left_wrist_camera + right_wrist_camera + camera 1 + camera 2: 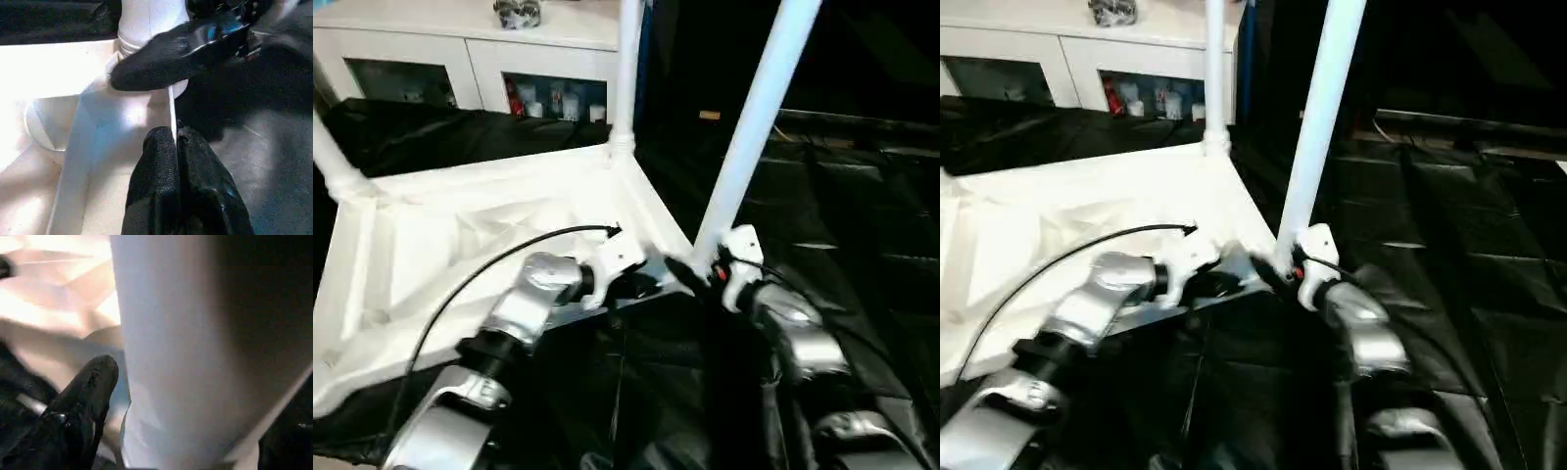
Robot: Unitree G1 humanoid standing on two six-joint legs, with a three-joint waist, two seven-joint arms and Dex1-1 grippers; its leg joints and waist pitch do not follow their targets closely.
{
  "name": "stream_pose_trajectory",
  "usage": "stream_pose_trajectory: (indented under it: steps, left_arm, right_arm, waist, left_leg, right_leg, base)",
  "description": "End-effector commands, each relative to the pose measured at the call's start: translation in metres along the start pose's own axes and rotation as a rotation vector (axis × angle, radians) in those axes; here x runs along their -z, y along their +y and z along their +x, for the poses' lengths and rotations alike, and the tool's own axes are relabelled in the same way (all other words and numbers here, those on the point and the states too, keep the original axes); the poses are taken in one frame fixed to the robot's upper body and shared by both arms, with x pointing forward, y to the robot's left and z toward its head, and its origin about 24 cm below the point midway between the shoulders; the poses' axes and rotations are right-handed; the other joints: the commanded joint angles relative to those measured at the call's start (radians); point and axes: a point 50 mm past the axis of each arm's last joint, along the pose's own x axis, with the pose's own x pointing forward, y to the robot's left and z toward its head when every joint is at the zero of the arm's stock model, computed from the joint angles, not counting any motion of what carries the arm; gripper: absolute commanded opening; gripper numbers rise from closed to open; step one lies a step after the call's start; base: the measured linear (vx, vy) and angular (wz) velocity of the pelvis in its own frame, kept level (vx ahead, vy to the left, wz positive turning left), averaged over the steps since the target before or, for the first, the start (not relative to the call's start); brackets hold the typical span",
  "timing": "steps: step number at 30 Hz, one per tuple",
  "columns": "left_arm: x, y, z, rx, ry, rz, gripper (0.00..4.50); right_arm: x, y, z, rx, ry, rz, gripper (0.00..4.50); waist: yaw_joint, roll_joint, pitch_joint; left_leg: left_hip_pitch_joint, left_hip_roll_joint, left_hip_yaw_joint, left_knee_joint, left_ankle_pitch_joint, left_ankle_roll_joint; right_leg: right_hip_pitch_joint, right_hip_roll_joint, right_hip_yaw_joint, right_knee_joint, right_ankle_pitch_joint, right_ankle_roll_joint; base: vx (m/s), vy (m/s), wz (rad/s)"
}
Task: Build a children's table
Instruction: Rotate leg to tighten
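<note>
On the black-draped floor in front of the robot, the white table top [460,245] lies upside down with its ribbed underside facing up, and behind it stands a white cabinet [470,59] with glass doors. Three tube legs rise from corner sockets: one at the far corner [626,69] standing upright, one at the far left corner [333,162] leaning out past the picture's edge, and the near leg [754,127] at the corner closest to the robot's right arm, tilted to the right as it climbs. The right pincer [705,269] sits at the base of that near leg, just above its socket; in the right wrist view one black finger [90,391] lies against the side of the white tube, so the pincer appears clamped on the leg, though its second finger is hidden. The left pincer [176,147] is at the edge of the table top just beside the same corner, its two black fingers pressed together on the thin upright rim of the top [172,112]. In the left wrist view a finger of the right pincer [171,54] crosses in front of the leg's base. A black cable [509,250] arcs over the left forearm.
</note>
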Motion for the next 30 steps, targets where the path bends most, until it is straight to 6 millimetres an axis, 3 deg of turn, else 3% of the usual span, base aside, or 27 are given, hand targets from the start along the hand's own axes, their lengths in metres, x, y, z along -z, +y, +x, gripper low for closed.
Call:
stream_pose_trajectory:
  steps: [1, 4, 10, 11, 12, 15, 16, 24, 29, 30]
  left_arm:
    - [-0.025, -0.011, 0.008, 0.127, -0.087, 0.102, 0.0]
    - [-0.021, -0.01, 0.0, 0.176, -0.073, 0.095, 0.0]
    - [-0.016, -0.008, -0.009, 0.226, -0.05, 0.097, 0.0]
    - [-0.015, -0.008, -0.012, 0.241, -0.046, 0.095, 0.0]
    - [-0.014, -0.008, -0.014, 0.253, -0.04, 0.095, 0.0]
    - [-0.01, -0.008, -0.02, 0.277, -0.016, 0.097, 0.0]
    - [-0.008, -0.008, -0.022, 0.285, -0.009, 0.094, 0.0]
    - [-0.006, -0.007, -0.024, 0.279, -0.004, 0.09, 0.0]
    - [-0.008, -0.003, -0.017, 0.172, -0.025, 0.068, 0.0]
    - [-0.012, -0.001, -0.012, 0.122, -0.04, 0.059, 0.0]
  right_arm:
    - [0.009, 0.028, 0.004, -0.274, 0.063, -0.017, 3.77]
    - [0.012, 0.03, -0.014, -0.454, 0.124, -0.063, 3.77]
    - [0.012, 0.029, -0.031, -0.628, 0.185, -0.081, 3.77]
    - [0.012, 0.029, -0.034, -0.658, 0.197, -0.085, 3.53]
    - [0.012, 0.029, -0.036, -0.676, 0.203, -0.089, 3.44]
    - [0.009, 0.028, -0.038, -0.701, 0.203, -0.099, 3.3]
    - [0.009, 0.028, -0.038, -0.71, 0.207, -0.1, 3.17]
    - [0.01, 0.033, -0.034, -0.729, 0.192, -0.078, 2.72]
    - [0.012, 0.032, -0.022, -0.532, 0.119, -0.033, 2.66]
    - [0.013, 0.028, -0.014, -0.405, 0.099, -0.013, 2.66]
  waist:
    - [0.002, 0.001, -0.05]
    - [0.011, 0.002, -0.048]
    - [0.029, -0.002, -0.046]
    - [0.03, -0.002, -0.047]
    - [0.029, -0.009, -0.047]
    - [0.031, 0.0, -0.049]
    - [0.031, -0.003, -0.05]
    - [0.032, -0.001, -0.051]
    - [0.028, -0.001, -0.048]
    - [0.019, -0.016, -0.045]
  left_leg:
    - [0.004, 0.064, -0.029, -0.065, -0.157, 0.08]
    - [0.006, 0.065, -0.026, -0.064, -0.169, 0.088]
    - [0.009, 0.068, -0.026, -0.064, -0.193, 0.074]
    - [0.008, 0.068, -0.026, -0.064, -0.185, 0.075]
    - [0.007, 0.068, -0.026, -0.064, -0.18, 0.077]
    - [0.006, 0.069, -0.027, -0.064, -0.161, 0.078]
    - [0.005, 0.069, -0.027, -0.063, -0.16, 0.078]
    - [0.006, 0.068, -0.027, -0.063, -0.161, 0.069]
    - [0.006, 0.068, -0.029, -0.067, -0.173, 0.059]
    - [0.009, 0.066, -0.029, -0.069, -0.204, 0.044]
  right_leg:
    - [0.043, -0.102, 0.061, -0.075, -0.116, -0.223]
    - [0.044, -0.098, 0.059, -0.078, -0.136, -0.224]
    - [0.039, -0.101, 0.058, -0.083, -0.219, -0.209]
    - [0.04, -0.101, 0.058, -0.082, -0.215, -0.207]
    - [0.04, -0.1, 0.058, -0.082, -0.21, -0.206]
    - [0.039, -0.101, 0.057, -0.076, -0.175, -0.216]
    - [0.04, -0.1, 0.056, -0.075, -0.164, -0.22]
    - [0.042, -0.102, 0.056, -0.075, -0.162, -0.225]
    - [0.039, -0.103, 0.057, -0.078, -0.187, -0.218]
    - [0.037, -0.104, 0.056, -0.087, -0.256, -0.205]
  base:
    - [0.0, 0.0, 0.0]
    - [0.0, 0.0, 0.0]
    - [0.0, 0.0, 0.0]
    - [0.0, 0.0, 0.0]
    - [0.0, 0.0, 0.0]
    - [0.0, 0.0, 0.0]
    - [0.0, 0.0, 0.0]
    - [0.0, 0.0, 0.0]
    - [0.0, 0.0, 0.0]
    - [0.0, 0.0, 0.0]
